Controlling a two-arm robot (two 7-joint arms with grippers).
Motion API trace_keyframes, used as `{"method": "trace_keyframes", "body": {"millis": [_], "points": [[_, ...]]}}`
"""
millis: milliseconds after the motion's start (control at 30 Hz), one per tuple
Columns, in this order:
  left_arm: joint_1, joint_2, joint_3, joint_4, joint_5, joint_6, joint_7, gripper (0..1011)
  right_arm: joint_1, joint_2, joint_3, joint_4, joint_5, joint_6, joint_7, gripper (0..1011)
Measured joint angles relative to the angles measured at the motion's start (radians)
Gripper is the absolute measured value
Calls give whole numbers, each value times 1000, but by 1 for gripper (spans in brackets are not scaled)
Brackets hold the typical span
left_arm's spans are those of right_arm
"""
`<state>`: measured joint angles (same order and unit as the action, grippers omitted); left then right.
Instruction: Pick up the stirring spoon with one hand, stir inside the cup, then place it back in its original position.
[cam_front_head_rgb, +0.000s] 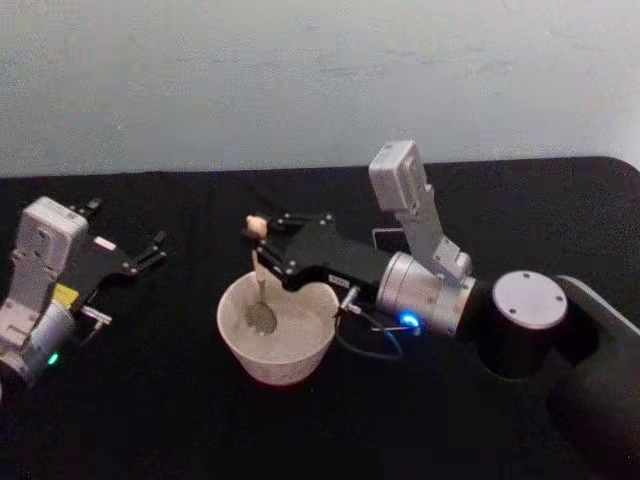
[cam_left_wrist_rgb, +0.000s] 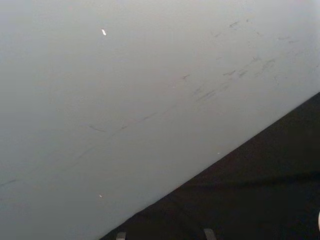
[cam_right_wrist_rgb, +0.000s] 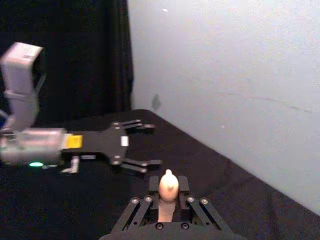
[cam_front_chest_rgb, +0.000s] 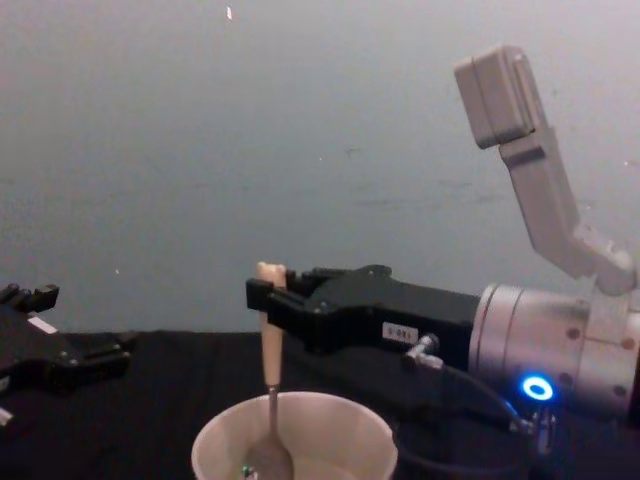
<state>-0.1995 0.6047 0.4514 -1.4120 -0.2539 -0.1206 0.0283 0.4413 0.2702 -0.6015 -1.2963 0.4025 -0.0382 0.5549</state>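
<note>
— Where's the spoon?
— Upright, its handle clamped in the right tool; its metal end dips inside the cup on the tabletop.
— And the left tool?
— Spread wide, empty, well apart at left.

Right pincer, clamped, reaches level over the desk's middle; left pincer sits spread near the left edge.

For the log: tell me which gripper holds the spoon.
The right gripper, shut on the stirring spoon over the cup; the left gripper sits open and empty, off to the left.
</note>
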Motion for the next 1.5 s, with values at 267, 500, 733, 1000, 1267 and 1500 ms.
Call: {"method": "trace_keyframes", "body": {"millis": [267, 500, 733, 1000, 1267, 1500], "points": [[0, 0, 0, 0, 0, 0, 0, 1001, 27, -22, 23, 63, -24, -8, -27, 214], [0, 0, 0, 0, 0, 0, 0, 1001, 25, -13, 48, 65, -38, -6, -39, 214], [0, 0, 0, 0, 0, 0, 0, 1001, -9, 24, 68, 5, -40, 10, -33, 214], [0, 0, 0, 0, 0, 0, 0, 1001, -78, 79, 87, -103, -6, 46, -14, 214], [0, 0, 0, 0, 0, 0, 0, 1001, -123, 107, 82, -175, 34, 63, 6, 214], [0, 0, 0, 0, 0, 0, 0, 1001, -128, 100, 53, -184, 50, 67, 17, 214]]}}
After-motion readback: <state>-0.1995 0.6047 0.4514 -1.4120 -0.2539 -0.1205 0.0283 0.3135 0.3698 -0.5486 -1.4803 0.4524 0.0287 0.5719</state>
